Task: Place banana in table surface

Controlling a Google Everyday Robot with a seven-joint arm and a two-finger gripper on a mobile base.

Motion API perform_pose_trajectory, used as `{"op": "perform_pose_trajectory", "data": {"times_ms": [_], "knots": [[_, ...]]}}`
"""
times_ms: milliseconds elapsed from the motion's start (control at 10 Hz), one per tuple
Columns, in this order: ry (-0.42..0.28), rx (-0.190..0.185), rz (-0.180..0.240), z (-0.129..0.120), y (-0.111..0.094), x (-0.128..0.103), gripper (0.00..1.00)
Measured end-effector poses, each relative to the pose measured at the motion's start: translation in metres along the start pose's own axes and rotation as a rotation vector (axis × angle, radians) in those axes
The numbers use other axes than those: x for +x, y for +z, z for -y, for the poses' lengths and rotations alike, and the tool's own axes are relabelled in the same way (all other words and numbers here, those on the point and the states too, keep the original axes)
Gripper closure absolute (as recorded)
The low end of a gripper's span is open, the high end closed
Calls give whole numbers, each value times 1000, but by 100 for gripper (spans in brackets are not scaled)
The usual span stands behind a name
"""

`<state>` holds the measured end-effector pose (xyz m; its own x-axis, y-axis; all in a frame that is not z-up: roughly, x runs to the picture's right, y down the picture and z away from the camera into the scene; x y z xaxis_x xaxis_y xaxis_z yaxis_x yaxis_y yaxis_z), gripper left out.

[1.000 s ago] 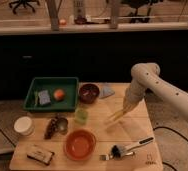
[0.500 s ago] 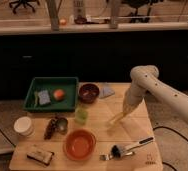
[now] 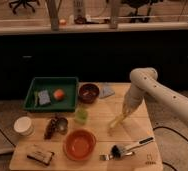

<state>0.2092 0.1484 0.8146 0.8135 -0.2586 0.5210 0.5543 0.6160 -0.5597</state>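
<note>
Pincer [image 3: 126, 112] sat low over the right half of the bench [image 3: 138, 131], at the end of the white arm that reached in from the right. It was clamped fully shut on the upper end of the banana [image 3: 116, 123].

- Change over the last second: the arm dropped a little, and the banana came down with it. A second earlier the fruit hung clearly higher. Now its lower tip slanted down and left, to the wood or just above it. Contact could not be confirmed from this angle.
- Sideways position barely shifted. The descent was close to straight down.
- Banana location: right of the green cup [image 3: 80, 116], on the far side of the black-handled brush [image 3: 130, 148], well apart from the green tray [image 3: 31, 95] at far left.
- The patch of bench under the fruit looked bare. The red bowl [image 3: 80, 144] and the dark bowl [image 3: 88, 92] both stood apart from it.
- Nothing else on the bench moved. The orange fruit [image 3: 58, 94] lay in the tray as before.

Reading: this looked like the lowering stage of the placement, nearly finished. The carry seemed done, and what was left was the release. The fruit was still tilted, so it would probably tip over flat once let go, perhaps rolling slightly toward the near side. Opening the pincer only once the tip rested on the wood would keep that fall short.
</note>
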Motion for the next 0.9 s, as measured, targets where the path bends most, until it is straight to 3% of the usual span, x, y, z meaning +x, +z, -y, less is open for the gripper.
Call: {"op": "perform_pose_trajectory", "data": {"times_ms": [900], "knots": [[-67, -19, 31, -8, 17, 6, 94]]}}
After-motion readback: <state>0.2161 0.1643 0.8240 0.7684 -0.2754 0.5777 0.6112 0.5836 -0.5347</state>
